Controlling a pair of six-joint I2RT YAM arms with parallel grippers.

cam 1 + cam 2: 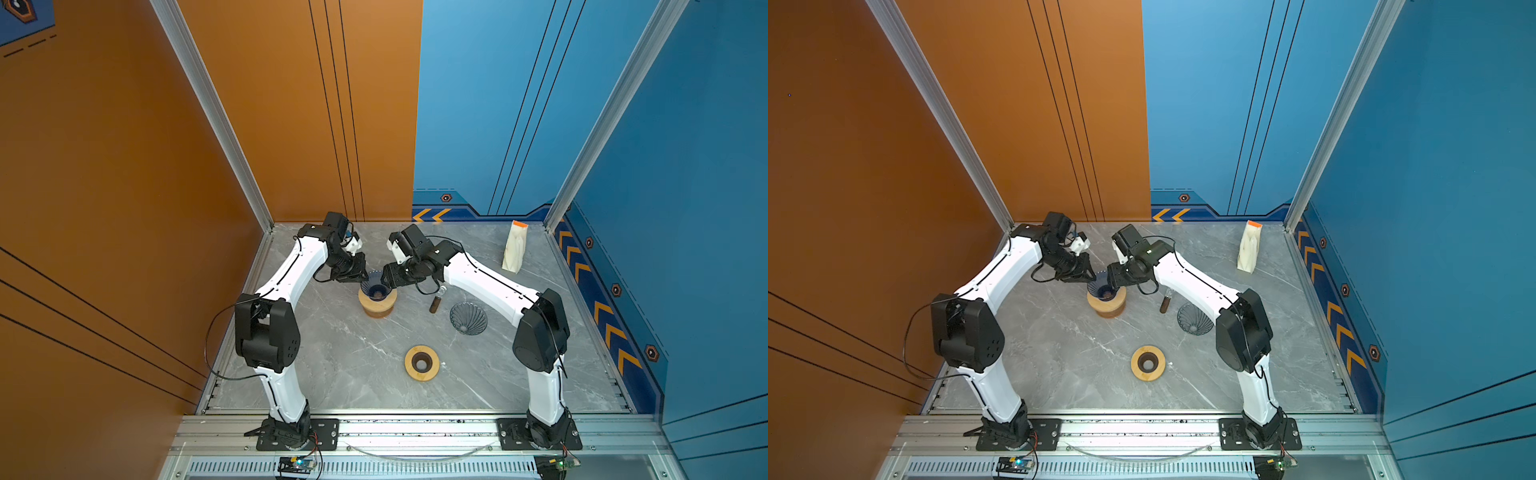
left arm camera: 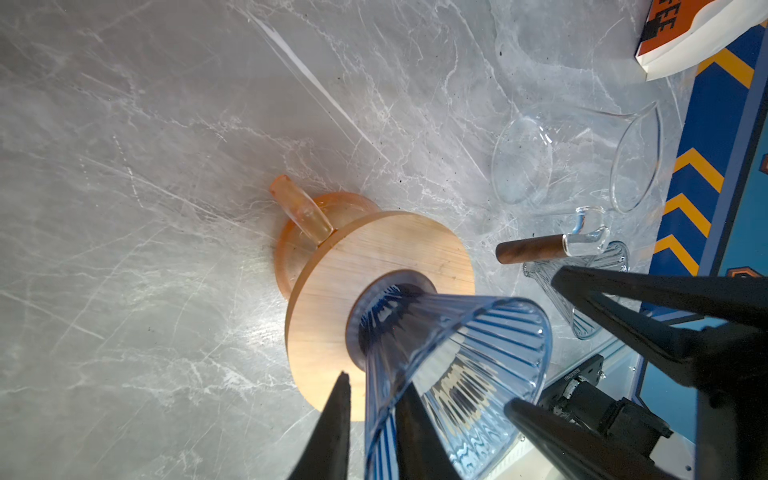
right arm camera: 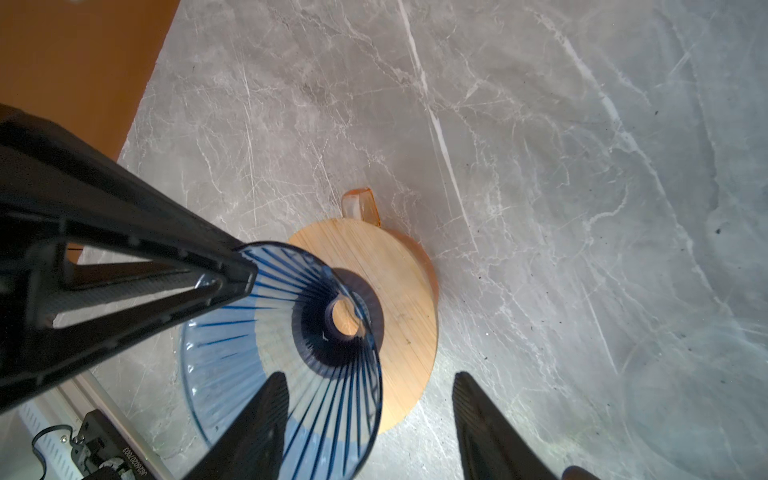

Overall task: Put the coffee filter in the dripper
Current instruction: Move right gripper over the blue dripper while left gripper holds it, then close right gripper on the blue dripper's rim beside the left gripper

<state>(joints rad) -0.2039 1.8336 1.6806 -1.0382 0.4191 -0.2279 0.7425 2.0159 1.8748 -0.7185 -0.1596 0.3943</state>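
- The blue ribbed dripper (image 1: 374, 284) was seated upright in a wooden collar (image 1: 377, 301) on top of an orange glass mug (image 2: 299, 208). It was placed at about 11 o'clock from the middle of the grey marble table (image 1: 353, 374).
- The left gripper (image 2: 374, 386) was clenched on the dripper's rim, at its 10 o'clock side in both top views. One finger (image 2: 340, 415) was set outside the wall and the other inside the cone.
- The right gripper (image 3: 369, 376) was released, its jaws spread wide, at the dripper's 2 o'clock side. One finger (image 3: 266, 415) was seen over the cone's mouth and the other out beside the collar.
- The coffee filter itself could not be made out in any view.
- A white pouch (image 1: 514, 249) with an orange label was stood upright between 2 and 3 o'clock from the dripper, well apart, near the back wall. Its contents could not be told.
- A clear glass server (image 2: 523, 166) with a dark wooden handle (image 1: 435, 305) was found at 3 o'clock.
- A second, clear ribbed cone (image 1: 468, 318) was set just beside that handle, at 4 o'clock.
- A spare wooden ring (image 1: 422, 363) was laid flat at 5 o'clock.
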